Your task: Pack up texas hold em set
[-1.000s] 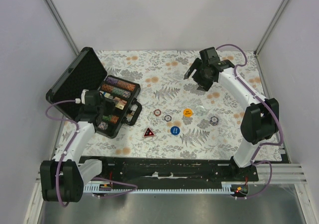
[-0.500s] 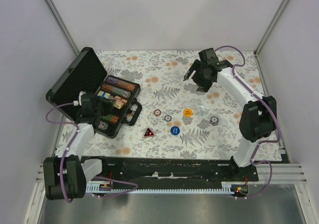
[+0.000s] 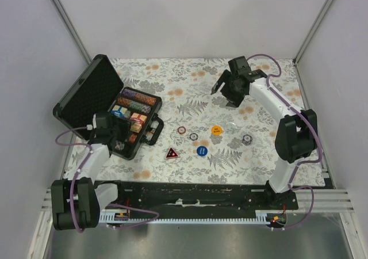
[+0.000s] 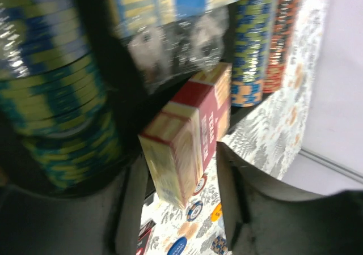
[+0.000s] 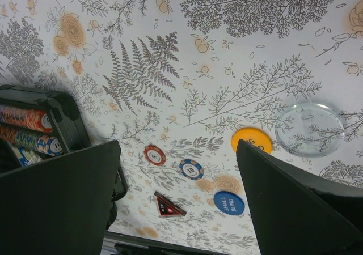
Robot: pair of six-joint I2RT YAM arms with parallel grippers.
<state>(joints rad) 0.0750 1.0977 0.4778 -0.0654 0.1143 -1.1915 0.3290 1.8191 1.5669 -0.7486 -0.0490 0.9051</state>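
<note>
The black case (image 3: 86, 98) lies open at the left, with rows of striped chips (image 3: 137, 102) and the red-orange card box (image 3: 138, 118) in its tray. My left gripper (image 3: 112, 133) is over the tray, at the card box. In the left wrist view its jaws (image 4: 181, 173) are open around the card box (image 4: 190, 127), with a gap on the right side. On the table lie an orange button (image 3: 216, 130), a blue button (image 3: 201, 151), a dark triangle (image 3: 171, 153) and three loose chips (image 3: 181, 130). My right gripper (image 3: 230, 91) is open and empty above the back right.
A clear round disc (image 5: 310, 128) lies beside the orange button (image 5: 251, 140). The right wrist view also shows the triangle (image 5: 168, 207), the blue button (image 5: 229, 203) and the case corner (image 5: 57, 113). White walls enclose the floral table (image 3: 259, 155).
My left gripper has come down over the tray toward the card box. The card box has stayed in the tray. The right arm has barely moved.
</note>
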